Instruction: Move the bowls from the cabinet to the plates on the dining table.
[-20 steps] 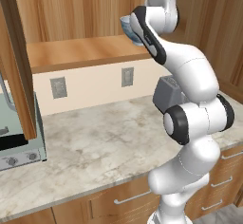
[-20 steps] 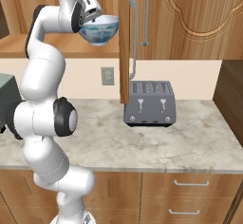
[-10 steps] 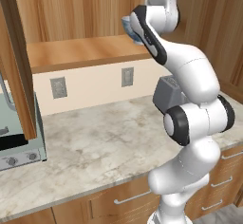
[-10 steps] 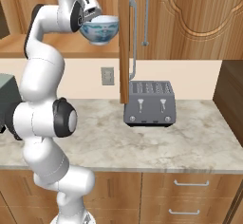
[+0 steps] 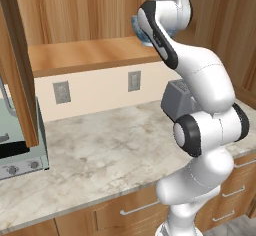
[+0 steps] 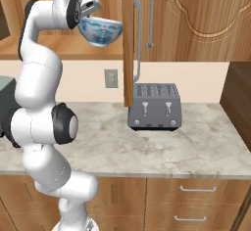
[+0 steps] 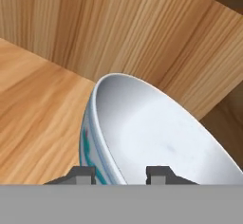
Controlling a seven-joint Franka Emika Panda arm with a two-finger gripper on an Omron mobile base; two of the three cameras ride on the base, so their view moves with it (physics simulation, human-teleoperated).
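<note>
The white bowl with the blue-teal pattern (image 6: pixel 100 30) sits up inside the open wooden cabinet (image 5: pixel 90 55), just above its shelf, at the end of the raised white arm. In the hand view the bowl (image 7: pixel 156 137) tilts across the picture, its pale inside facing up and its patterned outer wall to the left. The two dark fingers (image 7: pixel 84 174) straddle the rim: one tip lies outside the wall on the patterned side, the other lies over the white inside, so the rim runs between them. The fingers are open around the bowl's rim. Wood of the cabinet's shelf and back wall lies behind the bowl. From the right base view the bowl hangs level with the cabinet's floor, left of the open door with its long silver handle (image 6: pixel 138 39). Below, a grey toaster (image 6: pixel 155 106) stands on the marble surface (image 6: pixel 162 149), well apart from the bowl.
</note>
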